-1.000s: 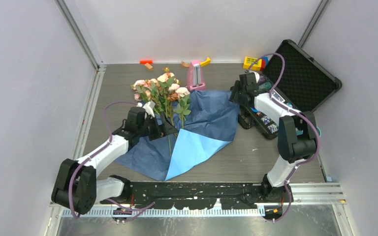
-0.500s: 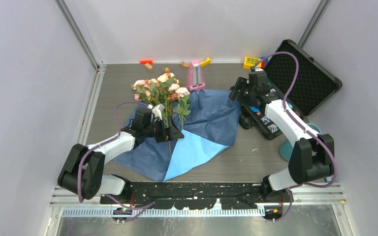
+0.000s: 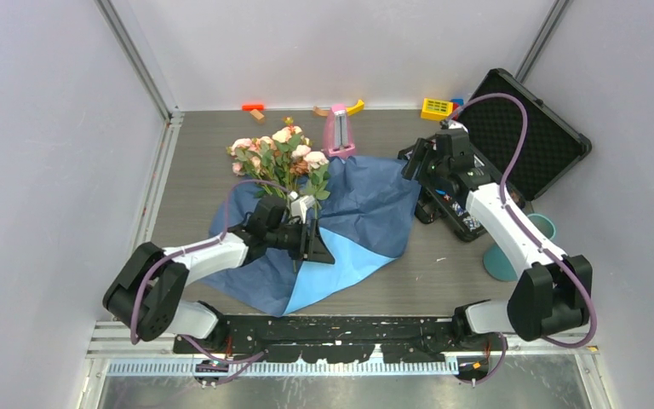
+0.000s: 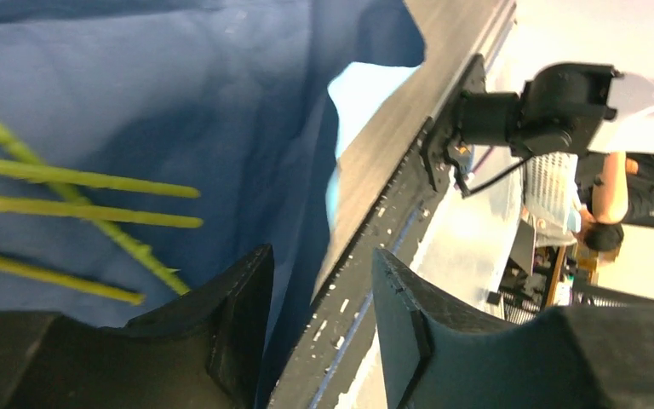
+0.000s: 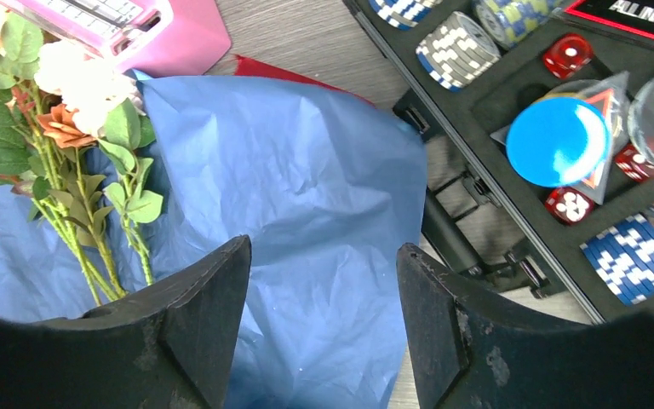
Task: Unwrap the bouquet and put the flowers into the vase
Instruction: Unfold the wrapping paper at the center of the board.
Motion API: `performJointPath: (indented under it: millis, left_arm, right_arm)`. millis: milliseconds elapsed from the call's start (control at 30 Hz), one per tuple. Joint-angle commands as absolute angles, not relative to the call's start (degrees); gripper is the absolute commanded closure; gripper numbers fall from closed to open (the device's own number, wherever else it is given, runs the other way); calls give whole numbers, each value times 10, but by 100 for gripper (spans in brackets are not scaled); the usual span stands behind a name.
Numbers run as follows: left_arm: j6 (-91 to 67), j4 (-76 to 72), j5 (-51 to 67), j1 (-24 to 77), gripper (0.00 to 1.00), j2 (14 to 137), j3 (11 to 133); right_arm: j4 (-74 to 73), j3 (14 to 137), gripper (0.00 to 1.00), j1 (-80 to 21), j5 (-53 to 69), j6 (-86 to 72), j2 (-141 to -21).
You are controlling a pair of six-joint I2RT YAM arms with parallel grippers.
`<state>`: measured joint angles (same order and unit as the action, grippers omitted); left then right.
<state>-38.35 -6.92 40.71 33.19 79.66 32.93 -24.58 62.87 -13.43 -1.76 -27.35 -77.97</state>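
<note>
At lower centre, the left gripper (image 4: pixel 322 256) stood parted and empty, just beside the thin green stems (image 4: pixel 85 181) of the pink and peach artificial flowers (image 3: pixel 277 153) on unfolded blue wrapping paper (image 3: pixel 366 200). Closing there risked pinching paper. The teal cylindrical vase (image 3: pixel 498 262) stood well apart, lower right. The right gripper (image 5: pixel 324 256) was spread, empty.

Setting: robotics lab, enclosed test cell.
Evidence:
- Plain white panel walls (image 3: pixel 51 170) joined by aluminium posts (image 3: pixel 134 60).
- Grey wood-grain table (image 3: pixel 196 145).
- Two white-and-black arms, left arm (image 3: pixel 209 256) and right arm (image 3: pixel 511 230), bolted to a black rail (image 3: pixel 332 328) at the near edge.
- Purple cables (image 3: pixel 525 128) looped along them.
- Mixed props at the back: toy blocks (image 3: pixel 436 108), open chip case (image 3: pixel 545 145).
- Left wrist view: a person (image 4: pixel 610 183) beyond the table edge.
</note>
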Motion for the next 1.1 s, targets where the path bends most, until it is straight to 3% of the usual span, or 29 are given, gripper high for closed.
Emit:
performJointPath:
  millis: [0, 400, 767, 1067]
  left_arm:
    - [-386, -92, 443, 370, 50, 747, 331]
    - [-397, -53, 431, 483, 23, 689, 319]
    - [-433, -107, 445, 544, 20, 717, 308]
    - [-390, 59, 304, 544, 8, 551, 309]
  right_arm:
    - [-257, 614, 31, -151, -89, -290, -735]
    - [-285, 606, 32, -226, -21, -330, -718]
    - [-260, 537, 40, -408, 77, -433, -759]
    - [-255, 424, 49, -498, 85, -536, -687]
